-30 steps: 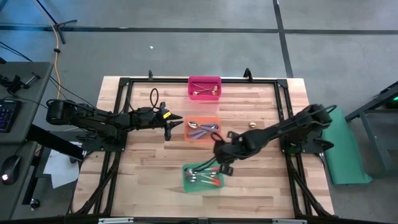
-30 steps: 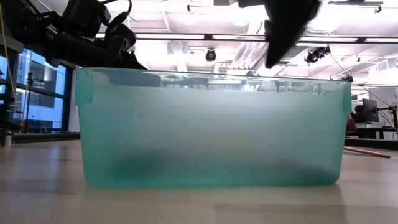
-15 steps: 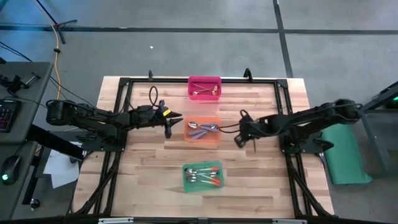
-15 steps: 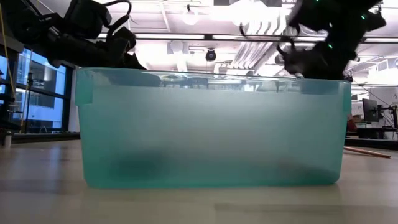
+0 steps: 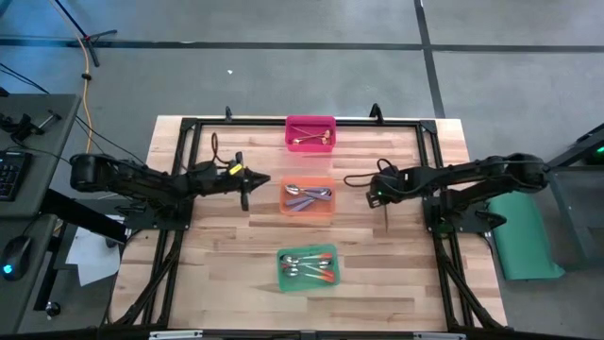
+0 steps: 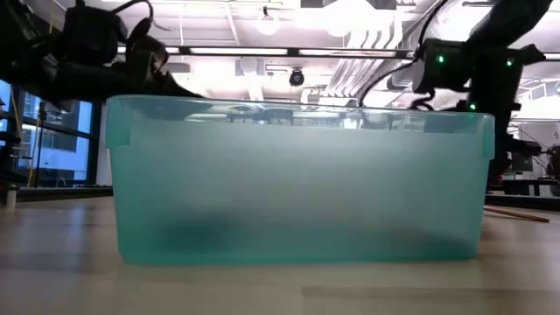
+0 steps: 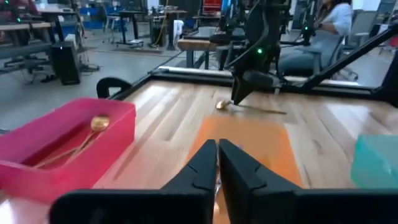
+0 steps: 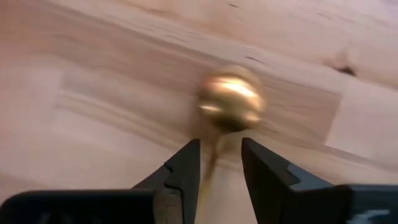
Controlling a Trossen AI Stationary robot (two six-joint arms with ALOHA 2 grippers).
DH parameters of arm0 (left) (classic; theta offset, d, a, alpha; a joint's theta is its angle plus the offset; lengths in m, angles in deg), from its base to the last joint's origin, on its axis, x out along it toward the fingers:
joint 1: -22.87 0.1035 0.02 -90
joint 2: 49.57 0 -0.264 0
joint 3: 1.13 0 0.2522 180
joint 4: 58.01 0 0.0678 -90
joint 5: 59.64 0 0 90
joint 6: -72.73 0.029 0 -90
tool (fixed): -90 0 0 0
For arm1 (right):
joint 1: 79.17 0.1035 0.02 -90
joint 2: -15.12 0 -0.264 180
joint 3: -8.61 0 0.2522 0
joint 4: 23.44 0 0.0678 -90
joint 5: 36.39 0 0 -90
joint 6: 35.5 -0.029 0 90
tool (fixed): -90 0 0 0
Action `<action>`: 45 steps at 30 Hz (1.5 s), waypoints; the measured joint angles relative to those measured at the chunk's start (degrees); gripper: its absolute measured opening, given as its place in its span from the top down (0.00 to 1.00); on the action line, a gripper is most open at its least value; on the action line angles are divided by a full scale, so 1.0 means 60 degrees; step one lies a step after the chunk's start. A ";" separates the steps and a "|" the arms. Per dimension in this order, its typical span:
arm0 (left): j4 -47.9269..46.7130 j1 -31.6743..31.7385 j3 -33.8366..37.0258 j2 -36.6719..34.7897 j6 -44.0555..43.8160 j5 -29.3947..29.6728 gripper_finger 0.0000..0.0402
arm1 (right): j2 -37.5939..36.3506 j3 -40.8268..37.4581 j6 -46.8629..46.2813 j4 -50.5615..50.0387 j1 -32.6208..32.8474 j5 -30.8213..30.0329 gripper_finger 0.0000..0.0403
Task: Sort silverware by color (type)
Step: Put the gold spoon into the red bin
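Three bins stand in a line down the middle of the worktop (image 5: 226, 255): the far bin (image 5: 310, 133) at the back edge, the middle bin (image 5: 309, 196) at the centre, the near bin (image 5: 310, 268) toward the front. Each holds spoons — two (image 5: 309, 140) in the far bin, several (image 5: 307, 195) in the middle one, several more (image 5: 308, 267) in the near one. One loose spoon (image 7: 249, 107) lies on the worktop right of the middle bin. The left gripper (image 5: 245, 193) sits left of the middle bin; the right gripper (image 5: 376, 192) sits right of it, over the loose spoon, fingers (image 8: 186, 165) either side of its handle.
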 joint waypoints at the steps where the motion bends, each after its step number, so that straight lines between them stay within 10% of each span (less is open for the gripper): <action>1: 0.0055 0.0055 0.0112 -0.0006 -0.0017 -0.0065 0.99 | 0.0001 -0.0099 -0.0057 0.0014 -0.0070 0.0024 0.74; 25: -0.1443 0.1118 0.1216 -0.3515 0.0015 -0.0643 1.00 | 0.0022 -0.0312 0.1881 0.2064 -0.0485 0.0422 0.99; 36: -0.2175 0.1118 0.1216 -0.5102 0.0018 -0.0785 1.00 | 0.0252 0.2808 0.5786 0.1721 -0.1411 0.0349 1.00; 45: -0.3382 0.1118 0.1216 -0.6218 0.0086 -0.0519 1.00 | 0.3182 0.7004 1.0425 0.0947 -0.2909 0.1505 1.00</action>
